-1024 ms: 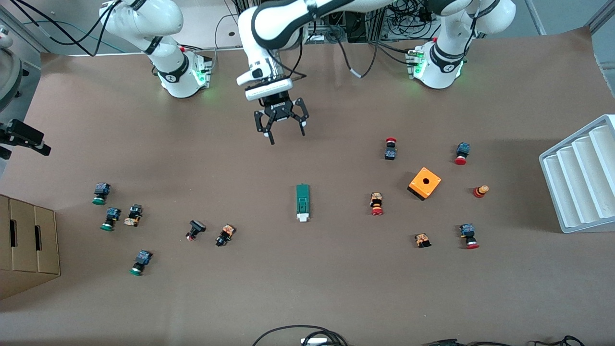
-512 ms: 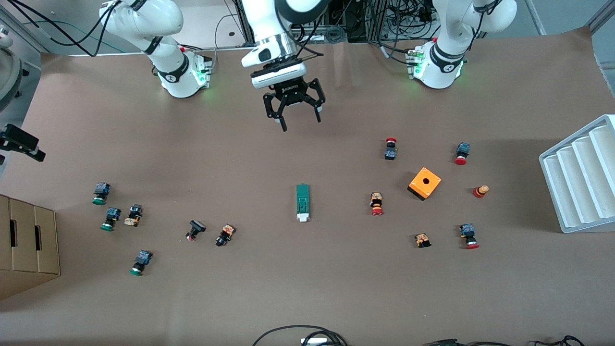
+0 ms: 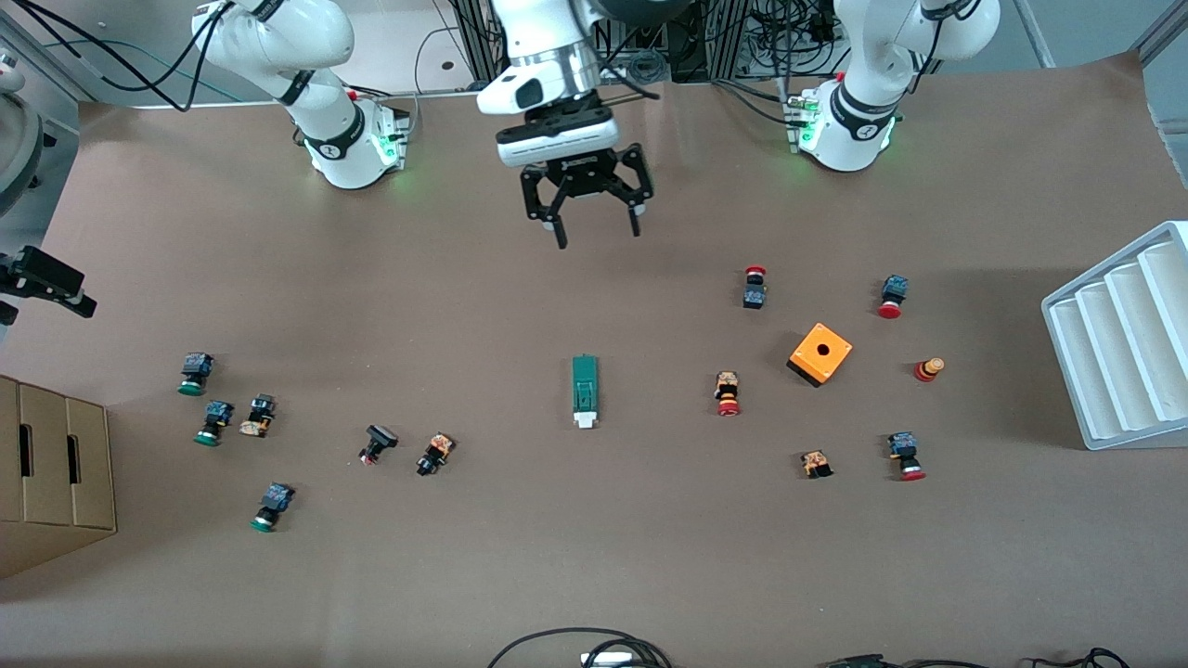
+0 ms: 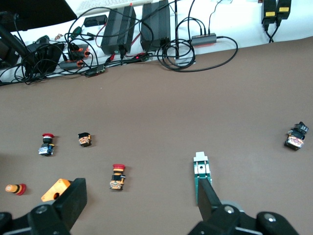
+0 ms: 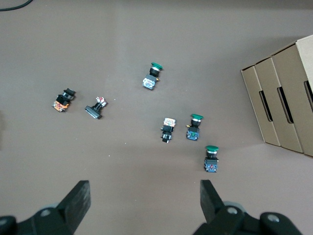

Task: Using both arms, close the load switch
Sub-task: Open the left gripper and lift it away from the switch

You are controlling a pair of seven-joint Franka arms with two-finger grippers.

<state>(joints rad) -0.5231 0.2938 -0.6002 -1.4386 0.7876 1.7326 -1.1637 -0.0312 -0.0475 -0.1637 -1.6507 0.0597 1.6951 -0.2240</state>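
Observation:
The load switch (image 3: 585, 391), a narrow dark-green block with a white end, lies flat mid-table. That white end points toward the front camera. My left gripper (image 3: 599, 234) hangs open and empty in the air over bare table, between the switch and the robot bases. In the left wrist view the load switch (image 4: 201, 169) shows just past one black finger (image 4: 207, 196), which hides part of it. My right gripper (image 5: 144, 193) is open and empty, high over the right arm's end of the table, above several green-capped push-buttons (image 5: 193, 128).
An orange cube (image 3: 820, 353) and several red-capped push-buttons (image 3: 728, 393) lie toward the left arm's end. A white slotted rack (image 3: 1123, 339) stands at that edge. Green-capped buttons (image 3: 195, 373) and a cardboard box (image 3: 51, 473) sit at the right arm's end. Cables (image 3: 580, 645) lie at the front edge.
My left gripper has swung toward the left arm's end and back toward the bases, staying open. The load switch has not moved.

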